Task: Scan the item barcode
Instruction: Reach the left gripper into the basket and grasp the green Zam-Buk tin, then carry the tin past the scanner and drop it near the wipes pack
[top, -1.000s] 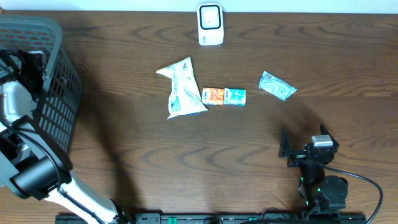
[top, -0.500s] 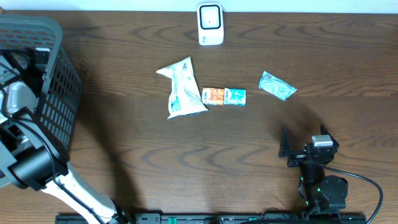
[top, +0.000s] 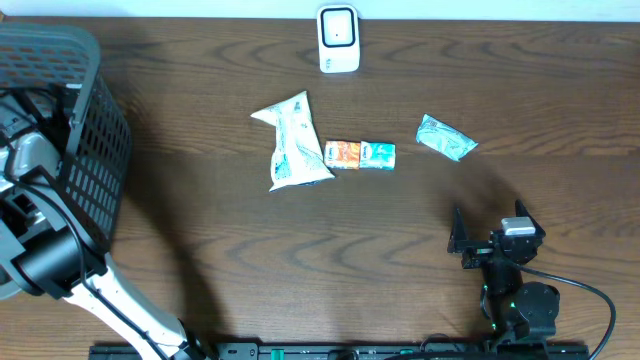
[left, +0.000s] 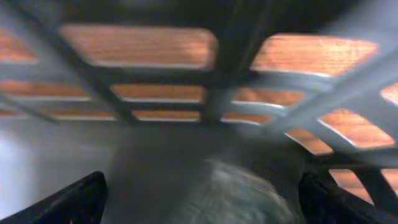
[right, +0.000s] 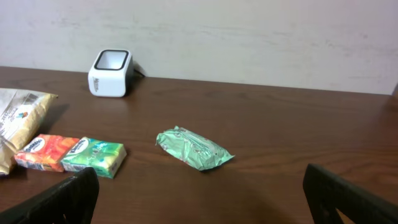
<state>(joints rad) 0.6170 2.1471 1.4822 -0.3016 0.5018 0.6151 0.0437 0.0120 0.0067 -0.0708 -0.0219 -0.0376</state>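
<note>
Brown wood-grain table (top: 200, 240) is carrying everything. Nearest, at the right, the right gripper (top: 488, 222) is hovering with its fingers spread wide and nothing between them, pointing toward the far side. Beyond it, a green crinkled foil packet (top: 446, 137) is lying flat, well apart from those fingers. Being the closest piece, it is probably the one to scan. It is looking light, soft and slippery, likely to buckle, so pinching across its narrow middle or at a sealed end seems wisest. Left of it, an orange and green pair of small tissue packs (top: 360, 155) is lying end to end, just beside a white and teal snack bag (top: 292, 145). At the left edge, the left gripper (left: 199, 196) is reaching inside a dark grey plastic mesh basket (top: 95, 130), fingers parted and clamping nothing. A blurred pale wrapped thing (left: 239, 186) is showing in the basket between them. Farthest, a white box-shaped barcode scanner (top: 338, 40) is standing by the far edge.
</note>
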